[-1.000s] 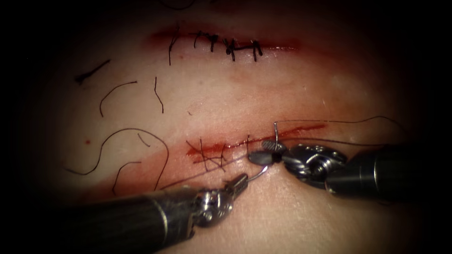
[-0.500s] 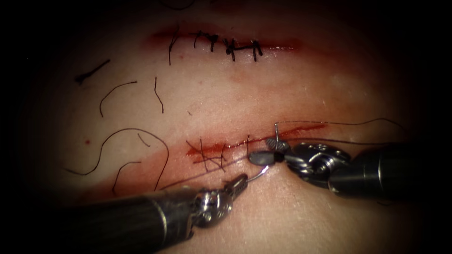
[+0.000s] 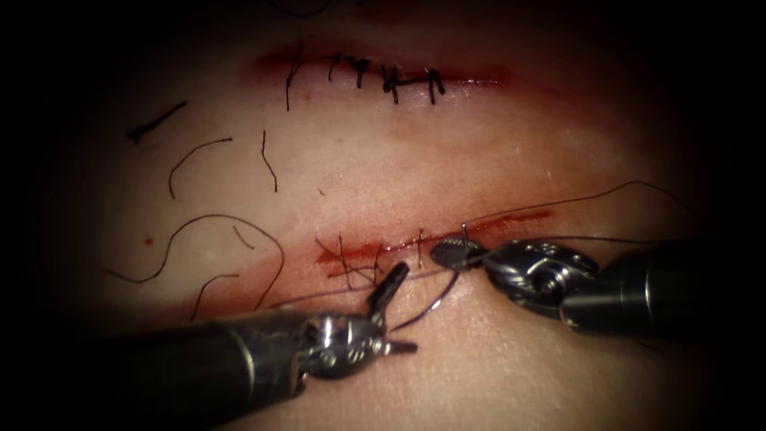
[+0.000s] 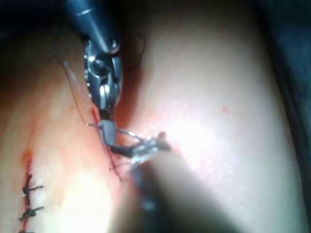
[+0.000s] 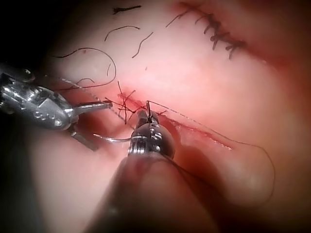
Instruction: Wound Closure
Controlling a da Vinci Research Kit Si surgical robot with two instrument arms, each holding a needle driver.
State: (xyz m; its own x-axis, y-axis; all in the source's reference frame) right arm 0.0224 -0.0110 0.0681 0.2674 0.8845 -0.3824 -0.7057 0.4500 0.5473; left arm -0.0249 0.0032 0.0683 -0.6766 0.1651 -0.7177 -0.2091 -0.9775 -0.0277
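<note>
Endoscope view: needle (image 3: 435, 299) in right tool (image 3: 455, 254).

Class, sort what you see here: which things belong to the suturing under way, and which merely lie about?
In use: right end effector holding the needle; open left end effector, holding nothing; thread; open cut.

Lying about: cut thread ends; stitched upper cut.
</note>
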